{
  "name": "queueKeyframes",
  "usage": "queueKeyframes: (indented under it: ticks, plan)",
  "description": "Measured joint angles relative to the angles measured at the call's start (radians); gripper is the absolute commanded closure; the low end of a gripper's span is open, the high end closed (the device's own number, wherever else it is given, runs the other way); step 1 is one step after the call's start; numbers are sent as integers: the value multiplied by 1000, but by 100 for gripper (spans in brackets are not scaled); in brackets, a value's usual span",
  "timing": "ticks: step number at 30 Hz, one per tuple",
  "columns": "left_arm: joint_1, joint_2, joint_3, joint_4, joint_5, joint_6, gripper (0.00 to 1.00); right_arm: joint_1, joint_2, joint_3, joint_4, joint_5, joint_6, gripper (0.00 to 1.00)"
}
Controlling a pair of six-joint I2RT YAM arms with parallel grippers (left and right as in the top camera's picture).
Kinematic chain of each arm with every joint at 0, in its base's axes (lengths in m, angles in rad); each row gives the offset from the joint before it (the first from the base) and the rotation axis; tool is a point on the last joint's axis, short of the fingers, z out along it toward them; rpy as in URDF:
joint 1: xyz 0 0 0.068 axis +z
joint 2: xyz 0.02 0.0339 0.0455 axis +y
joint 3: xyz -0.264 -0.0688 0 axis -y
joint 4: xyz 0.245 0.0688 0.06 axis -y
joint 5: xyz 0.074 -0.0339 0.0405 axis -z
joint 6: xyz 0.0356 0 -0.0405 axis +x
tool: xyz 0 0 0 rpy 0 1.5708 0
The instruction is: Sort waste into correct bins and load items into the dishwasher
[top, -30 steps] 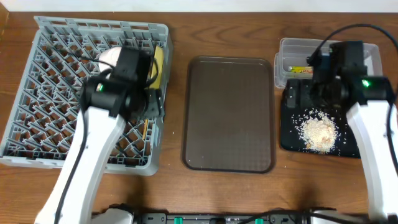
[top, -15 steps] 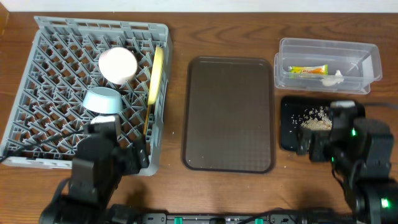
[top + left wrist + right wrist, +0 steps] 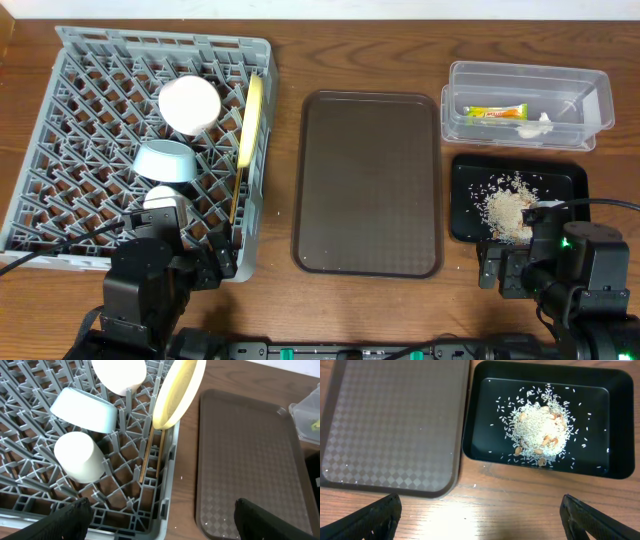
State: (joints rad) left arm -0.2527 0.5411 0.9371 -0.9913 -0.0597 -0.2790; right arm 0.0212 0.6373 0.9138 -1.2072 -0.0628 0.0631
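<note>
The grey dish rack [image 3: 60, 215] [image 3: 172, 467] holds a white bowl [image 3: 189, 103] [image 3: 120, 375], a light blue bowl [image 3: 165, 160] [image 3: 85, 407], a white cup [image 3: 160, 198] [image 3: 79, 457], an upright yellow plate [image 3: 251, 120] [image 3: 177, 392] and wooden chopsticks [image 3: 236, 195] [image 3: 150, 455]. The clear tub [image 3: 595, 100] holds the green-yellow-orange wrapper [image 3: 493, 113] and a white scrap [image 3: 535, 125]. The black tray [image 3: 465, 200] [image 3: 620, 395] holds rice crumbs [image 3: 508, 208] [image 3: 540, 432]. My left gripper [image 3: 162, 520] is open and empty above the rack's front right corner. My right gripper [image 3: 480, 517] is open and empty above bare table in front of the black tray.
An empty brown serving tray [image 3: 368, 182] [image 3: 247, 455] [image 3: 385, 415] lies in the middle of the wooden table, between the rack and the two bins.
Both arms have drawn back from over the rack and the bins toward the table's front edge. The white cup now shows in the rack. The bins and dishes have not moved.
</note>
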Motion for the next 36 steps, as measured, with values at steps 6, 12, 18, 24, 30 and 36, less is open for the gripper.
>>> queueKeyframes:
  ticks: [6,12,18,24,30,36]
  plan:
    - [0,0,0,0,0,0,7,0,0,0,0,1,0,1]
    - [0,0,0,0,0,0,6,0,-1,-1,5,9,0,1]
    - [0,0,0,0,0,5,0,0,-59,-45,220,12,-51,1]
    - [0,0,-3,0,0,7,0,0,-235,-244,515,17,-97,1]
    - [0,0,-6,0,0,7,0,0,-453,-478,767,50,-109,1]
    - [0,0,-8,0,0,7,0,0,-605,-695,1012,79,-112,1]
